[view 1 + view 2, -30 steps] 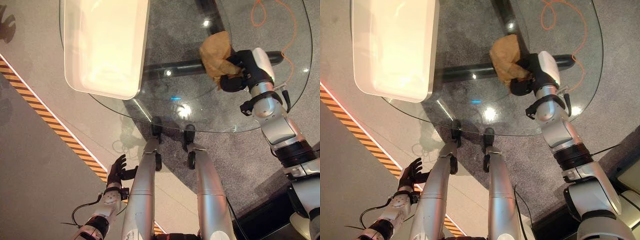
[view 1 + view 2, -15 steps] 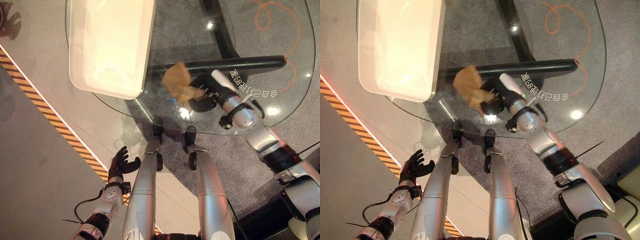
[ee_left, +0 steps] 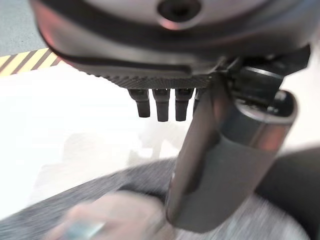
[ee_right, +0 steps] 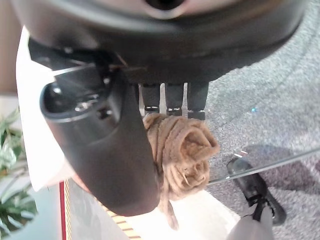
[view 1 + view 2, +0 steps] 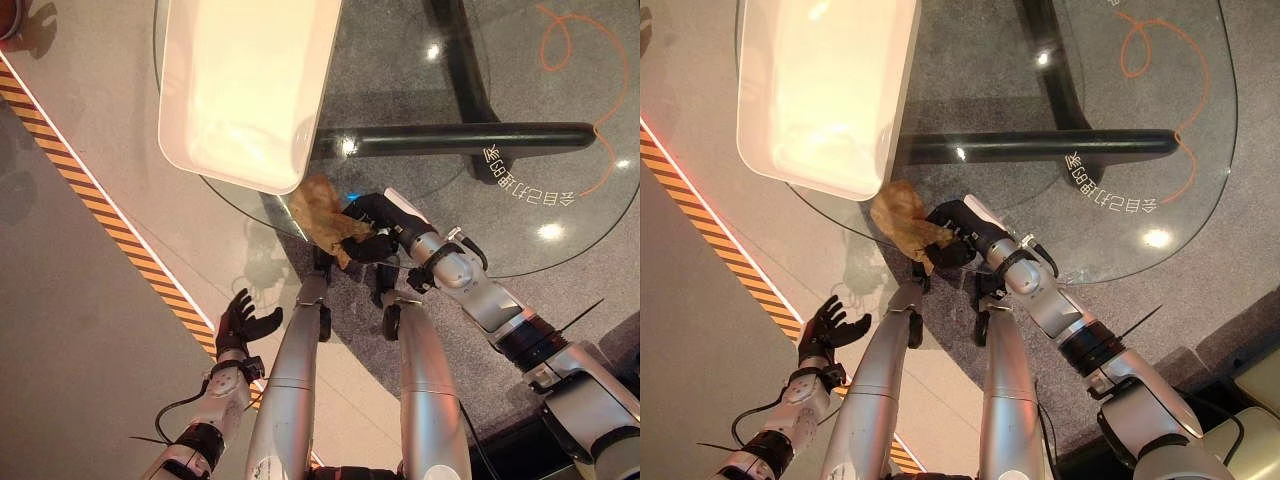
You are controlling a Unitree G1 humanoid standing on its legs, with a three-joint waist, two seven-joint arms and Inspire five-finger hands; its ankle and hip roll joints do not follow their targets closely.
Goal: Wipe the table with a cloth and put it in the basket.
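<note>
A crumpled tan cloth (image 5: 318,213) lies at the near edge of the round glass table (image 5: 520,200), just below the near corner of the white basket (image 5: 232,176). My right hand (image 5: 376,226) is shut on the cloth. In the right wrist view its thumb (image 4: 114,150) and curled fingers pinch the bunched cloth (image 4: 181,150). The basket (image 5: 808,178) stands on the table's far left, and nothing shows inside it. My left hand (image 5: 240,320) hangs open below the table at the lower left, over the floor, its straight fingers (image 3: 160,106) holding nothing.
Under the glass runs a black table-base beam (image 5: 460,138) on grey carpet, and an orange line is printed on the glass. A yellow-black striped tape (image 5: 90,220) crosses the floor to the left. Green leaves (image 4: 10,150) show past the basket.
My right hand has dragged the cloth across the glass from the far right to the near edge beside the basket's corner. The camera has shifted. The left hand has barely moved.
</note>
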